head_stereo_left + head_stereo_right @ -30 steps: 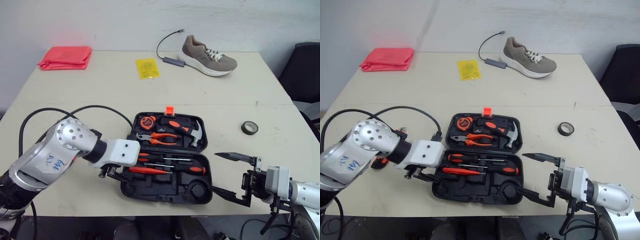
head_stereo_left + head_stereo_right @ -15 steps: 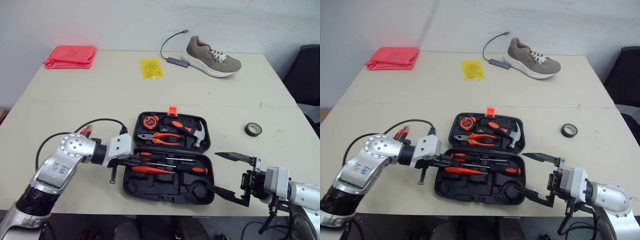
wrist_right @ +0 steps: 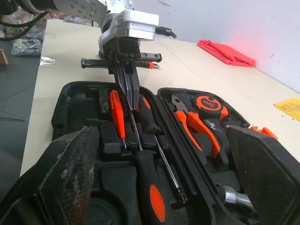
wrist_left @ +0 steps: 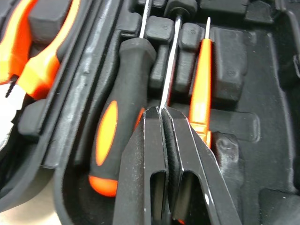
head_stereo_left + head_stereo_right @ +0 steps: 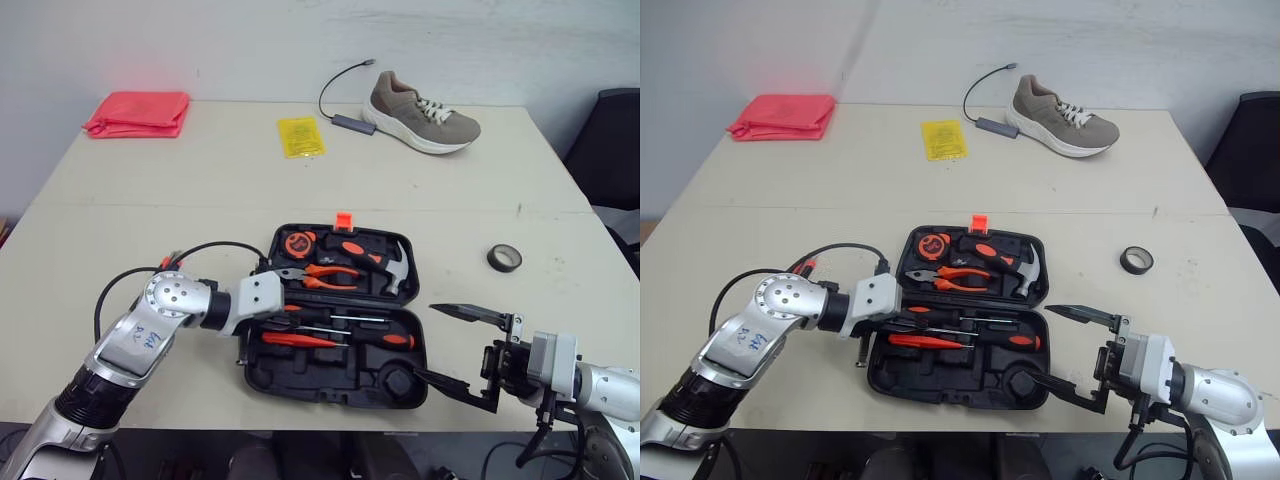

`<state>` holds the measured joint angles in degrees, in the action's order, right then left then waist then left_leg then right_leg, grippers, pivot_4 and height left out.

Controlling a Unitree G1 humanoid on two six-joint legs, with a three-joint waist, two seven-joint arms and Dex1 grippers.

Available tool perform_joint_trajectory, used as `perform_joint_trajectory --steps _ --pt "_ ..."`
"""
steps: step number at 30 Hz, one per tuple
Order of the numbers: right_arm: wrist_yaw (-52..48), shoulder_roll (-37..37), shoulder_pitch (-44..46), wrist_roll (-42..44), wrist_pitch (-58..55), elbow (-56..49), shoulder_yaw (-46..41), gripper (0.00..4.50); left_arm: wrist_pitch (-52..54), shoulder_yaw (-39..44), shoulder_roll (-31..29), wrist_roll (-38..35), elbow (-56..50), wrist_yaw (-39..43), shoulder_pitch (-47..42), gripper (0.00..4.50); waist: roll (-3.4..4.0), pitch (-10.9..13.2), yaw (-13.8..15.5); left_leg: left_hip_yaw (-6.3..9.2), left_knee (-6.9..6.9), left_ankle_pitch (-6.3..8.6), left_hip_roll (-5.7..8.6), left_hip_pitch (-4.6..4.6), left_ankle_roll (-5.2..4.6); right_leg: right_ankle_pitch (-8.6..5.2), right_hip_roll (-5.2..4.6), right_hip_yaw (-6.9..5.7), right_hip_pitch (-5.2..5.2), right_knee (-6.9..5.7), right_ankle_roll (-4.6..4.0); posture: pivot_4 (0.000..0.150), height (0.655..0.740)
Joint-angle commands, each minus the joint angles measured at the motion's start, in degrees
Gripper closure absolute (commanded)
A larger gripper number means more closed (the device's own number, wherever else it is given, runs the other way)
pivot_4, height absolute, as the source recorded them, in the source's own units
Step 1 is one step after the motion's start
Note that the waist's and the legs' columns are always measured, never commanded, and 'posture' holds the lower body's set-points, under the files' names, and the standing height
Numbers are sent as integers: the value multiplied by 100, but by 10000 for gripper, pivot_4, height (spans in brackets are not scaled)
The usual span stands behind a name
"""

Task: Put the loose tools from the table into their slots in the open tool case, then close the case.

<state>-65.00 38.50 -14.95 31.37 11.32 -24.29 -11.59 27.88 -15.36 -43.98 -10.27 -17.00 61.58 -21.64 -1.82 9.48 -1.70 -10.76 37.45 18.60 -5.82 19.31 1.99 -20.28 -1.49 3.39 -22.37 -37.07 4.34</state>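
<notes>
Left wrist view: I saw the left fingers [image 4: 140, 159] pressed together, with the bare metal shaft of the middle screwdriver [image 4: 169, 61] pinched at their very tips. From there the shaft ran away from the fingers along its slot in the tool case [image 4: 262, 93]. The black-handled screwdriver [image 4: 119, 117] lay just beside the fingers on one side. The slim orange screwdriver [image 4: 199, 89] lay just beside them on the other, and both sat in the tray. The orange handles of the pliers [image 4: 28, 42] lay in the neighbouring half.

Right wrist view: the right fingers [image 3: 70, 178] stood spread wide with nothing between them, and the open case lay ahead of them. Across it, the left fingers pointed down, closed on the far end of the shaft. Its black-and-orange handle lay at the end nearer the right fingers.

Left eye view: the case lay open on the tabletop [image 5: 150, 200], near its front edge. The left fingers reached into the front half from the case's left side. The right fingers gaped at the front right corner, and I could not tell whether the lower one touched the case. A hammer [image 5: 385, 268] and a tape measure [image 5: 298, 243] sat in the rear half. A roll of tape [image 5: 504, 258] lay right of the case, well apart from both sets of fingers.
</notes>
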Motion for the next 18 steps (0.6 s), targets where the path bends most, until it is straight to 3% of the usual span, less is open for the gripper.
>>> perform_joint_trajectory --steps 1,18 --pt "23 0 -17 34 60 -134 -66 0 106 -63 -120 54 -167 52 46 44413 0 0 1 0 0 0 0 0 0 0 0 0 0 0 0 1500 7400" --pt "53 -27 20 -2 72 -91 -36 0 -72 56 -266 -160 -322 242 214 44413 0 0 -2 0 -2 0 -1 -1 0 0 -3 1 0 1 0 1500 7400"
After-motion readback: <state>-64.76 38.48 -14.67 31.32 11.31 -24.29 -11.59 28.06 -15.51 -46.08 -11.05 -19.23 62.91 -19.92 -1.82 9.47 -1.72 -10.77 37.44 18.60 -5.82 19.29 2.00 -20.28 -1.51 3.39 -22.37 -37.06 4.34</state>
